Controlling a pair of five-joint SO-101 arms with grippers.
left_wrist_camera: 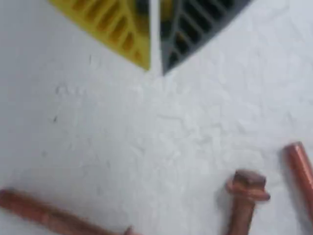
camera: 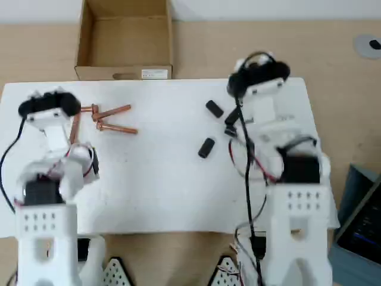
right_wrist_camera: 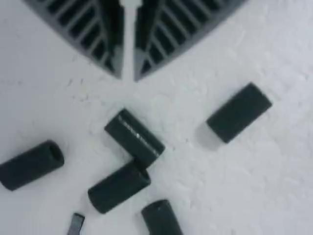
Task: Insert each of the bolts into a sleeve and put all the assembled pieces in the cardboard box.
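- The left arm's fingers (left_wrist_camera: 124, 36), one yellow and one dark grey, are together, with just a thin slit between their tips, low over the white mat (camera: 155, 185).
- The copper bolts (camera: 113, 119) lie loose on the mat beside those fingers. No bolt head lies near the tips.
- The right arm's fingers (right_wrist_camera: 93, 34), both dark, are likewise together, a thin slit between them, over the mat.
- The black sleeves (right_wrist_camera: 134, 138) lie scattered near these fingers. Two touch each other and the rest lie apart.
- The cardboard box (camera: 83, 42) stands open on the counter (camera: 333, 53) at the mat's far edge, nearer the bolts than the sleeves.
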